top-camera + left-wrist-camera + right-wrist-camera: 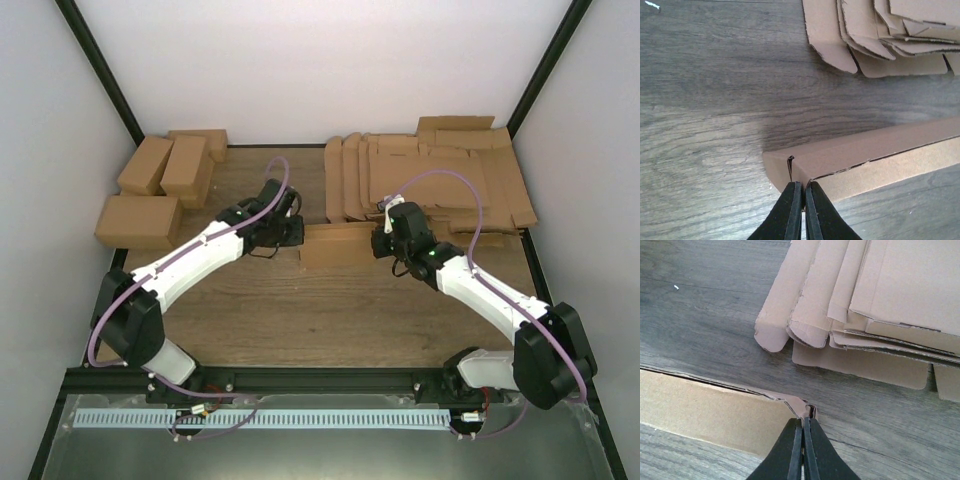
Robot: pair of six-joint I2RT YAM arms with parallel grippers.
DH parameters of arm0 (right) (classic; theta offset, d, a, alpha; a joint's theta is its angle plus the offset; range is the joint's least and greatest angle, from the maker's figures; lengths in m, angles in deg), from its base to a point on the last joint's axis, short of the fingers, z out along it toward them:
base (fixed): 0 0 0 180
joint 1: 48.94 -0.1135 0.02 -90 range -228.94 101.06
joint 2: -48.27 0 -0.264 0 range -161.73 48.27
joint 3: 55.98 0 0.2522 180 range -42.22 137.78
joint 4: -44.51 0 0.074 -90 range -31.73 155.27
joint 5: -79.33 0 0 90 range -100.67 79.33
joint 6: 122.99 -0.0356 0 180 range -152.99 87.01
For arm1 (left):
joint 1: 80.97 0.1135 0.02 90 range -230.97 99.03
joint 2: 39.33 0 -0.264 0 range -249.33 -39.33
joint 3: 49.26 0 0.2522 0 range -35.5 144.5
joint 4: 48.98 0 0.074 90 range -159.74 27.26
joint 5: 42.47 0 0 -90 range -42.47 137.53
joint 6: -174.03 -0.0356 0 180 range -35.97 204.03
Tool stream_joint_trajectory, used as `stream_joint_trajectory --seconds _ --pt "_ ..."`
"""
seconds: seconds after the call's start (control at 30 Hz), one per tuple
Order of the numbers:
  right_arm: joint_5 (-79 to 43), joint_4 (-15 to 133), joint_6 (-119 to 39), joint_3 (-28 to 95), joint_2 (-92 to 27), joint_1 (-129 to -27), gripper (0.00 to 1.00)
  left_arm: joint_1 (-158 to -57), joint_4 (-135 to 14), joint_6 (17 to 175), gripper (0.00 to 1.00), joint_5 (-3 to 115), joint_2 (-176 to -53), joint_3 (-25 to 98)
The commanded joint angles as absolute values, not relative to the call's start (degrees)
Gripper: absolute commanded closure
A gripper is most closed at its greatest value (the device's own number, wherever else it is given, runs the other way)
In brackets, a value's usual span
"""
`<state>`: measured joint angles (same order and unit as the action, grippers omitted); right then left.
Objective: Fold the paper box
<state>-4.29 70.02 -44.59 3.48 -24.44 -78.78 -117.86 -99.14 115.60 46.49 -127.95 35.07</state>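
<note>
Both arms reach forward and inward, low over the table (330,315). The paper box (335,246) lies between them. The left pincer (803,184) and the right pincer (802,420), both fully closed, touch its opposite end corners.

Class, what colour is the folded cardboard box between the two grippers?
The folded cardboard box is plain brown, unprinted; the left wrist view shows it best.

Lab robot cell: white-walled enclosure (300,70), wooden table (300,310)
</note>
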Motion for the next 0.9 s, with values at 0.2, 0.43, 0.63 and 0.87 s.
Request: stream_joint_trajectory --seconds 0.2,0.43,0.63,0.87 --pt "-2.4 74.6 -45.4 3.7 -25.2 -79.9 0.99 -117.5 -100.1 122.1 0.96 46.9 -130.4 37.8" --pt "-1.9 74.5 -45.0 3.0 -24.9 -80.0 0.99 -116.8 -104.6 123.7 0.96 50.3 -133.5 43.0" --pt "-1.6 74.5 -44.8 2.9 -24.7 -80.0 0.99 -116.8 -104.1 123.4 0.96 48.1 -133.0 41.2" --pt "1.1 77.2 -43.7 4.5 -26.3 -80.0 0.99 -116.9 -102.6 120.4 0.96 43.7 -130.0 36.2"
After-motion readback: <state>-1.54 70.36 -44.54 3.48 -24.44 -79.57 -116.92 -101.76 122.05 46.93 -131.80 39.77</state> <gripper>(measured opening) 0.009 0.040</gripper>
